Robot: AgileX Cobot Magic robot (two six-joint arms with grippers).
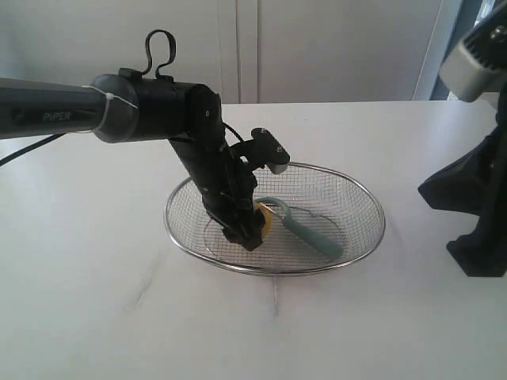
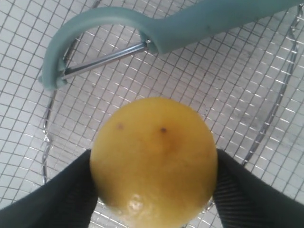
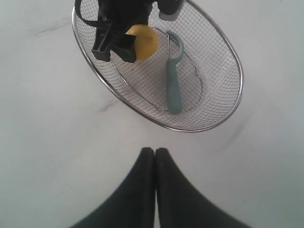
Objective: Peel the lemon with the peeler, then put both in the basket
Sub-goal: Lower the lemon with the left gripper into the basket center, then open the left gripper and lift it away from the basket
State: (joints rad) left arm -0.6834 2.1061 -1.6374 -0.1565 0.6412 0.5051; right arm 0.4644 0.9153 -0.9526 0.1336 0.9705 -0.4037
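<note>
The lemon (image 2: 154, 142) is low inside the wire basket (image 1: 372, 237), between the two black fingers of my left gripper (image 2: 153, 164), which press its sides. In the exterior view only a yellow sliver of the lemon (image 1: 266, 221) shows behind the left gripper (image 1: 249, 236). The teal peeler (image 1: 313, 236) lies flat on the basket floor beside the lemon, its looped head (image 2: 61, 52) nearest the fruit. My right gripper (image 3: 155, 151) is shut and empty, above bare table well short of the basket rim (image 3: 240, 71).
The basket stands mid-table on a white surface. The right arm's dark body (image 1: 475, 214) stands at the table's right side. A white wall with a panel seam runs behind the table.
</note>
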